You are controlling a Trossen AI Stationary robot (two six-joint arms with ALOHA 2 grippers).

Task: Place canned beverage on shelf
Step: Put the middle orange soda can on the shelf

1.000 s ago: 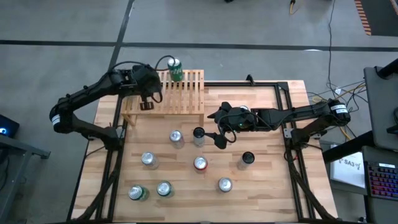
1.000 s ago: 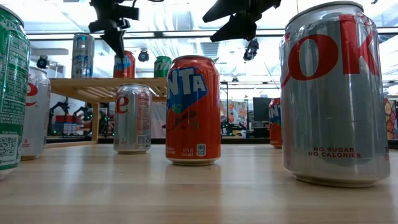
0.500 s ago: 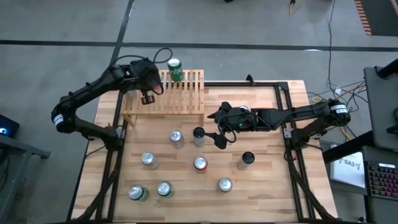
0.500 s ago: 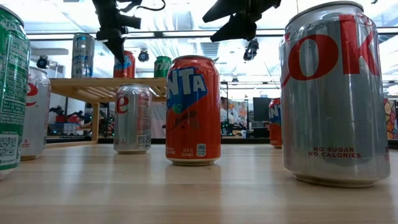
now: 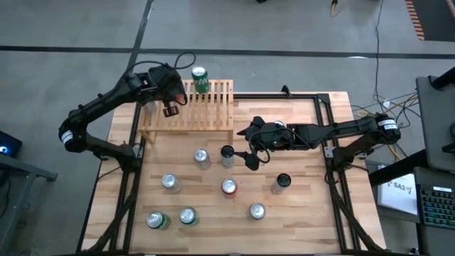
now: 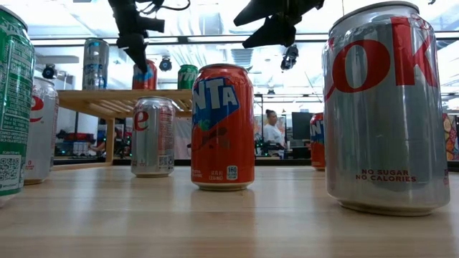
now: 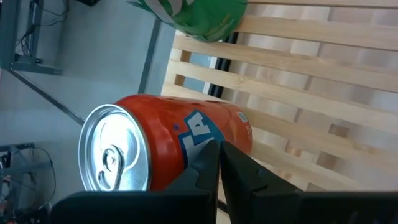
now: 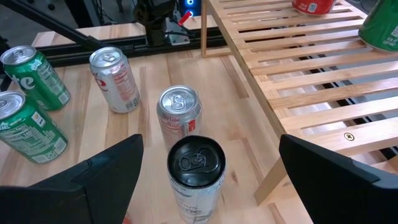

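The shelf (image 5: 188, 105), a light-wood slatted rack, stands at the table's far left. On it stand a green can (image 5: 200, 78) and an orange can (image 7: 161, 143), which my left arm hides in the high view. My left gripper (image 5: 169, 110) hangs shut over the slats on the near side of the orange can (image 6: 143, 75), with nothing between its fingers (image 7: 217, 158). My right gripper (image 5: 246, 147) stands open above the table's middle. A black-topped can (image 8: 196, 165) stands upright on the table below and ahead of it, apart from both fingers.
Several more cans stand upright on the table: a silver one (image 5: 202, 156) beside the black-topped can, a red-topped one (image 5: 228, 186), a dark one (image 5: 282, 180) and two green ones (image 5: 157, 220) near the front edge. A silver-blue can (image 6: 95, 64) stands at the shelf's left end.
My left gripper, shut throughout, has moved over the shelf toward the table's far edge, closer to the orange can. The cans have stayed where they were.
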